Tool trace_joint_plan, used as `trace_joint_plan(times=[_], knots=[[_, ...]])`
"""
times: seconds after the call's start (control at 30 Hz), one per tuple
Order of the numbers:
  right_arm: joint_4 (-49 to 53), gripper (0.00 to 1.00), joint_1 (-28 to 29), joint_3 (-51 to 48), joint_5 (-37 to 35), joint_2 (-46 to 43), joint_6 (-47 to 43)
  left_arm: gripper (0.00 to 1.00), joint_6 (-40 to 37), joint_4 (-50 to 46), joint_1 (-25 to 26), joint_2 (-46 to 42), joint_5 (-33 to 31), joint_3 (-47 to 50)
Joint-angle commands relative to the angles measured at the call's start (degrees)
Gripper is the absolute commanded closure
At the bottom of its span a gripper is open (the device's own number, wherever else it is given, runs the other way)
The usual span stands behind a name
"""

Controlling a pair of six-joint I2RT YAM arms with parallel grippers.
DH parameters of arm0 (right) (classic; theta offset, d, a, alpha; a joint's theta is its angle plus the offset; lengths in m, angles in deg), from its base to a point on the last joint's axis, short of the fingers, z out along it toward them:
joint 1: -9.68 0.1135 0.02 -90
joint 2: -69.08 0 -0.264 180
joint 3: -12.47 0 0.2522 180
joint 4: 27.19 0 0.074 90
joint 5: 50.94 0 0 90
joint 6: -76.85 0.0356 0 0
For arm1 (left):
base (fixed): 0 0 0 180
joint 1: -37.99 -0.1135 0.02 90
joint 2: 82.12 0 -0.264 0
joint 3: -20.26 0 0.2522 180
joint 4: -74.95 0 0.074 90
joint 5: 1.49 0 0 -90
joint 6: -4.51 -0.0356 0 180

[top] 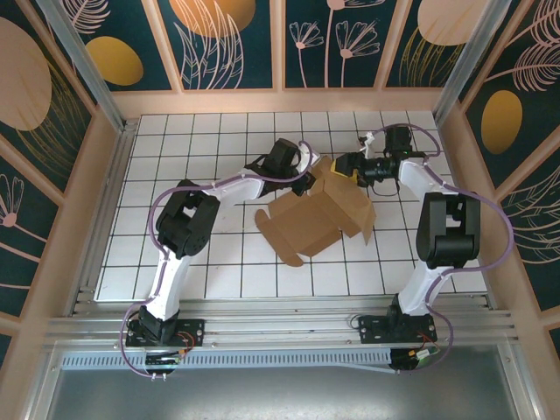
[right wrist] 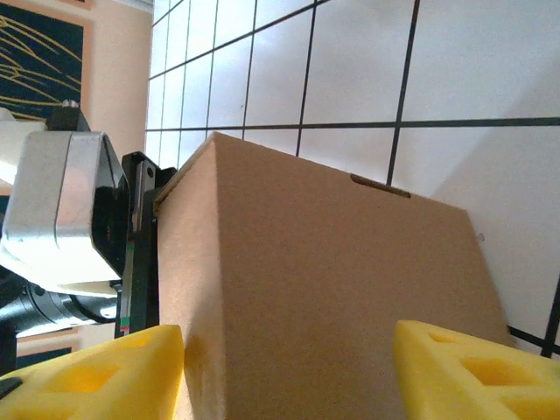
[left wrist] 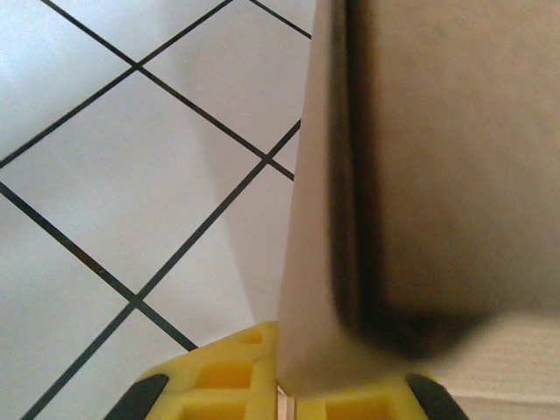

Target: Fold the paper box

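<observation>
cardboard of the paper box (top: 308, 219) lies mid-table between both arms, its raised far panel running left to right, pinched at its left edge by the closed left gripper (left wrist: 284, 389), while the right gripper (right wrist: 289, 372) stands with jaws open astride its right end.

Gridded white table (top: 219, 262), floral walls (top: 236, 44).

Place: robot lab test cell | Evidence: white gridded table (top: 227, 280) boxed in by aluminium frame (top: 83, 63) and leaf-patterned panels (top: 227, 44) | two arms (top: 185, 223) bolted to a rail (top: 280, 331)
</observation>
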Motion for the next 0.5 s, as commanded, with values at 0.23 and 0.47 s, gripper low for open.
trace_joint_plan(times=[0.23,0.47], knots=[[2.69,0.38,1.57,-1.25,-1.73,2.49,-4.0,0.75,0.3,-4.07,0.41,5.87,0.87,-7.14],[3.16,0.38,1.63,-0.83,-1.99,2.56,-4.19,0.91,1.73,2.0,0.43,6.26,3.05,-6.86]])
